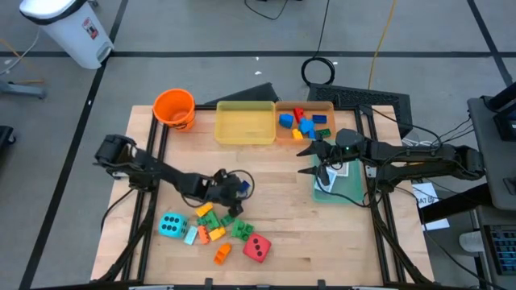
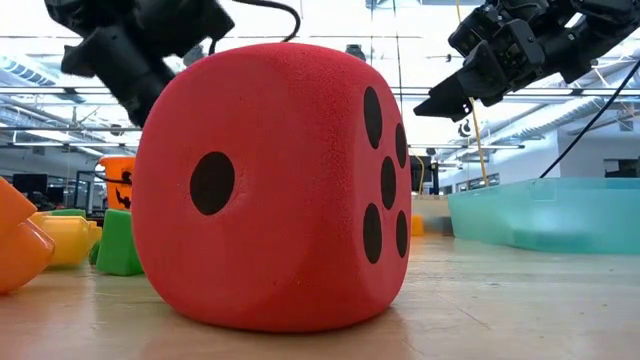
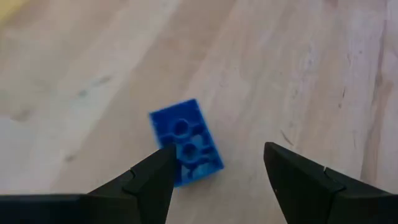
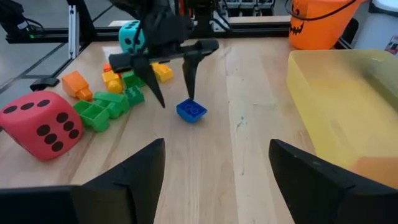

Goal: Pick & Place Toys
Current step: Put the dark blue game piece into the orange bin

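Note:
A small blue brick (image 3: 186,142) lies hollow side up on the bare wood, right of the toy pile; it also shows in the high view (image 1: 243,187) and the right wrist view (image 4: 191,111). My left gripper (image 3: 217,162) is open and points down over it (image 4: 174,102); the brick sits beside one fingertip, not centred in the gap. My right gripper (image 1: 305,161) is open and empty, raised at the green tray's (image 1: 343,192) far edge. The cyan die (image 1: 172,225), the red die (image 1: 257,247) and several green, yellow and orange bricks (image 1: 216,225) rest on the table near the front. My left gripper has one fingertip (image 3: 163,167) right at the blue brick's near edge (image 3: 198,169). The brick lies flat on the table. Whether the finger touches it I cannot tell.
An orange bucket (image 1: 174,108), an empty yellow tray (image 1: 244,123) and an orange tray (image 1: 329,107) holding several bricks line the far edge. White cards (image 1: 339,169) lie in the green tray. Bare wood lies between the two grippers.

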Robot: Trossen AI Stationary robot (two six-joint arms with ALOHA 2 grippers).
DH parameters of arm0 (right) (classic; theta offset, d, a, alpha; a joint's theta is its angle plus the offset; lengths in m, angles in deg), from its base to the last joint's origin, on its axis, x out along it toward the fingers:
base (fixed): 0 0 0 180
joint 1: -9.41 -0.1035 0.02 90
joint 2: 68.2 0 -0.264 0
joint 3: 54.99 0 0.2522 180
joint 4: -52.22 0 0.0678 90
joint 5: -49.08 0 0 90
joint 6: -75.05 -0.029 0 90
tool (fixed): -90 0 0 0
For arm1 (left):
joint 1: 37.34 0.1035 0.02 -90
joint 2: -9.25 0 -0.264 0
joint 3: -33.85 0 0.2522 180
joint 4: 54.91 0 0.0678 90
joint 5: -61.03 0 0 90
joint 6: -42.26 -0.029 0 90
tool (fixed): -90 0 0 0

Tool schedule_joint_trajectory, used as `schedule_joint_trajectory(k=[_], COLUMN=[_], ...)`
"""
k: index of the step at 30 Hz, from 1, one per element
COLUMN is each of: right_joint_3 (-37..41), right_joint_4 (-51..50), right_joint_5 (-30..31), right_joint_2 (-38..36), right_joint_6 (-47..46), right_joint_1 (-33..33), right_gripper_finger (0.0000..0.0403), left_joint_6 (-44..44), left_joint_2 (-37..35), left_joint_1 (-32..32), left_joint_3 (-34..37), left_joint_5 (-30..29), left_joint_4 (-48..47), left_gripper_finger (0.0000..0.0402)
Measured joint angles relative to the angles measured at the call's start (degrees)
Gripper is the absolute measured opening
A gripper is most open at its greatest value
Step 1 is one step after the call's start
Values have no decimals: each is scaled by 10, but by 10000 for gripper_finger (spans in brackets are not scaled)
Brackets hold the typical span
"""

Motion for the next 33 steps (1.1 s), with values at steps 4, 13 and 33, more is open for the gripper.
schedule_joint_trajectory(k=[4,13,33], right_joint_3=[0,0,0], right_joint_4=[-1,1,0], right_joint_5=[0,0,2], right_joint_2=[0,0,0], right_joint_6=[0,-2,8], right_joint_1=[0,0,0], right_gripper_finger=[256,256,256], left_joint_6=[8,6,-34], left_joint_2=[35,47,43], left_joint_1=[-13,-10,21], left_joint_3=[-2,0,0], left_joint_5=[-21,-75,-26], left_joint_4=[17,13,14], left_gripper_finger=[246,246,90])
